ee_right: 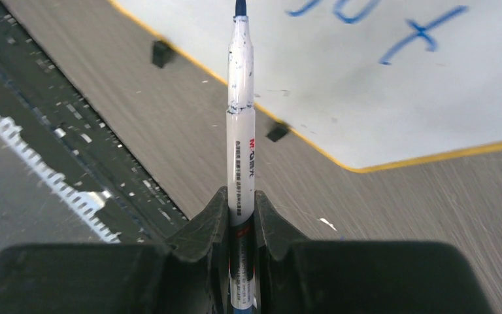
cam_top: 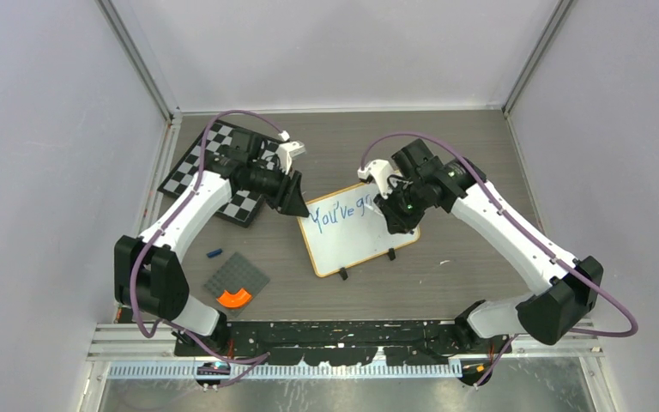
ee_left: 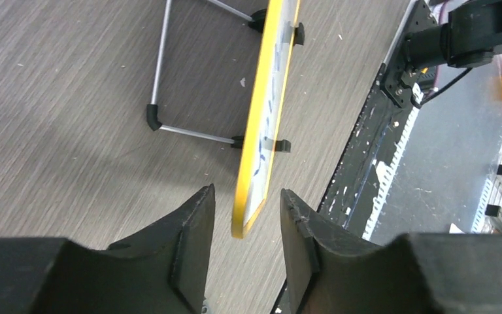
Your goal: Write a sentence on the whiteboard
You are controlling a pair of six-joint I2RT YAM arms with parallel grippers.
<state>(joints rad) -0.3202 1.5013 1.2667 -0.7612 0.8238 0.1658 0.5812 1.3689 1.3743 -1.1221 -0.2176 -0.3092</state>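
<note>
The whiteboard [cam_top: 356, 240] stands tilted at mid-table on two black clip feet, with blue writing along its top. My left gripper [cam_top: 296, 199] is at its upper left corner. In the left wrist view the yellow-edged whiteboard [ee_left: 261, 131] runs edge-on between the open fingers of the left gripper [ee_left: 246, 190], with a gap on both sides. My right gripper [cam_top: 395, 219] hovers over the board's upper right part. It is shut on a white marker [ee_right: 240, 131], held in the right gripper [ee_right: 240, 193], whose blue tip points toward the whiteboard [ee_right: 379, 98].
A checkered chessboard [cam_top: 214, 163] lies at the back left, under the left arm. A grey baseplate [cam_top: 238, 276] with an orange piece [cam_top: 234, 298] and a small blue cap [cam_top: 214, 253] lie front left. The board's wire stand [ee_left: 160, 78] rests behind it.
</note>
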